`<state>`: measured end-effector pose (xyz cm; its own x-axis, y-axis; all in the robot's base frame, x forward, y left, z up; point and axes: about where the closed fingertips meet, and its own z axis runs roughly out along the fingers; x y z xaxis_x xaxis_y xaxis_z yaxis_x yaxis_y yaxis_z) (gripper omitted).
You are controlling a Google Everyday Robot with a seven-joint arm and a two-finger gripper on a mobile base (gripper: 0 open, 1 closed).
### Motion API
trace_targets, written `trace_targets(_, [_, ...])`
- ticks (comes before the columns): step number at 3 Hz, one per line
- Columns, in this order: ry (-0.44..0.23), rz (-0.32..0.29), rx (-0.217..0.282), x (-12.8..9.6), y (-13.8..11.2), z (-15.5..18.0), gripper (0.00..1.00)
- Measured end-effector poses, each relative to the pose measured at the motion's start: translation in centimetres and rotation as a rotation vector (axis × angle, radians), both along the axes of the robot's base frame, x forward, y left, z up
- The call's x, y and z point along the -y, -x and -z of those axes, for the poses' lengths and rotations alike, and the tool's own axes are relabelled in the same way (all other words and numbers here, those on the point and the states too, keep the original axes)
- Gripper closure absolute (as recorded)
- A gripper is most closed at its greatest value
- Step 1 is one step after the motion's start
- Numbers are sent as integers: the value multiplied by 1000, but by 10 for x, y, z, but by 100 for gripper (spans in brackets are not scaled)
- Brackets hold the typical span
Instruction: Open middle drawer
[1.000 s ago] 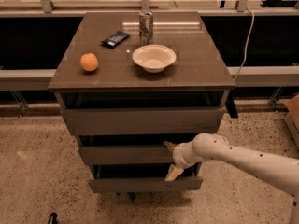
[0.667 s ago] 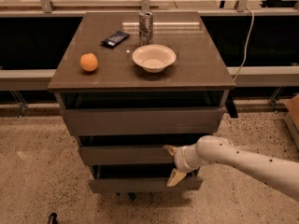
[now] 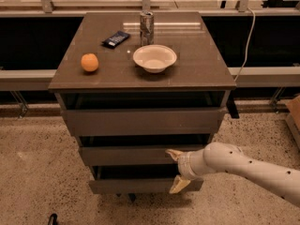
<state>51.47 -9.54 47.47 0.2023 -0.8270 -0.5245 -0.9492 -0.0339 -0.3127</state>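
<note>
Down low, the gripper (image 3: 176,169) was at the right part of the middle drawer (image 3: 126,154), second front beneath the worktop's (image 3: 197,74) near edge. Its fingers (image 3: 174,153) were spread wide, one at the drawer's top lip and one lower. Up top sat an orange (image 3: 89,62) toward the near-left corner and a bowl (image 3: 154,58) mid-worktop, then a dark packet (image 3: 116,39) and a can (image 3: 146,28) by the far edge.

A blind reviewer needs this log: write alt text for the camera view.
A white robot arm reaches in from the right, its gripper at the front of the middle drawer of a three-drawer cabinet, fingers spread apart. On top sit an orange, a white bowl, a metal can and a dark packet.
</note>
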Motion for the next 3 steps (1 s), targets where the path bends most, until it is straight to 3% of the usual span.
trace_targets(1, [4, 24, 35, -3, -8, -4, 0])
trace_targets(3, [31, 35, 94, -12, -33, 2, 0])
